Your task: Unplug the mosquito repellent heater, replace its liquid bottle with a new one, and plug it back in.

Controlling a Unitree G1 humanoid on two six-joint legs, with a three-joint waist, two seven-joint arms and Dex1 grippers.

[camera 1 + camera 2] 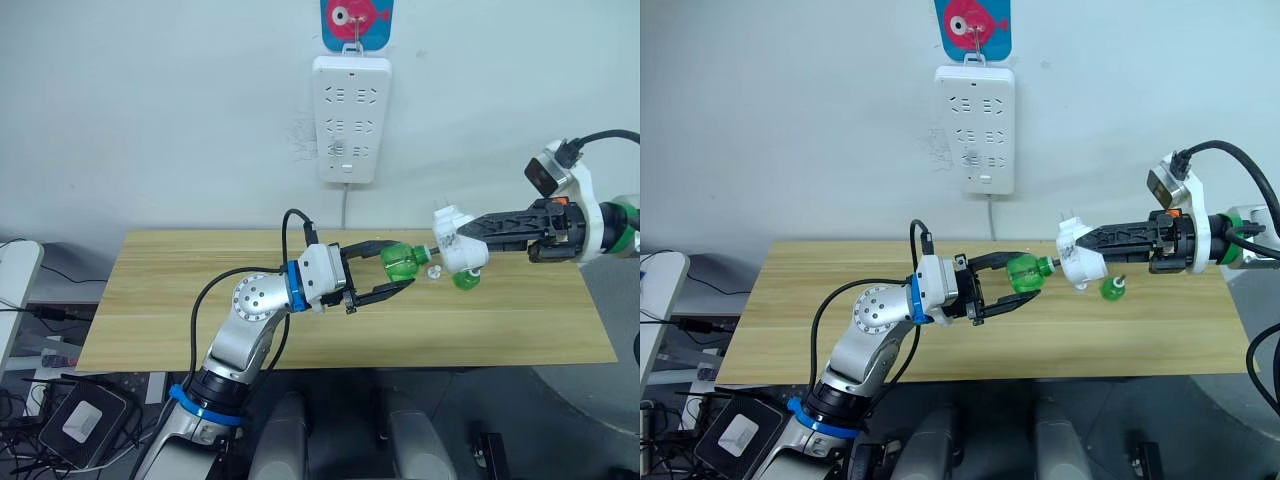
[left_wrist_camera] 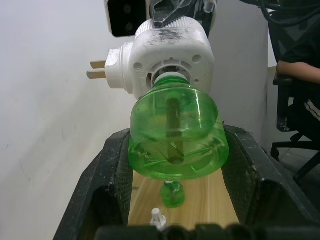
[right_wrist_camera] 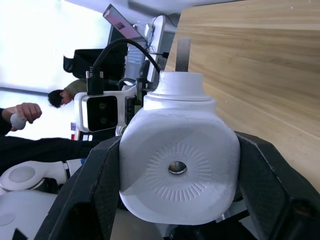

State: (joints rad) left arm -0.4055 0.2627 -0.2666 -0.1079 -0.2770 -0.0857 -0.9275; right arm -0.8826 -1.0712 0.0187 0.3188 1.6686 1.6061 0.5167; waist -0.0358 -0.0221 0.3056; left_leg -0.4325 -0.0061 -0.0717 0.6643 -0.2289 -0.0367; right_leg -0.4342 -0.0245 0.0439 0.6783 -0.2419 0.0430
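Heater's bottle socket: the mosquito repellent heater (image 1: 458, 247) turns its socket side toward the held green bottle in the head views; the neck of the green bottle (image 1: 400, 263) hides the opening in the left wrist view.
Second bottle: another green bottle (image 1: 1112, 288) on the worktop (image 1: 200, 300) sits partly behind the heater in the left eye view; its small cap cannot be made out.
Small white piece: a tiny white piece (image 2: 158, 218) on the worktop, too small to identify.
Right arm: cut off by the picture's edge past the right pincer (image 1: 1090, 243).
Person: a person (image 3: 30, 116) in the right wrist view, blurred and partly cropped.
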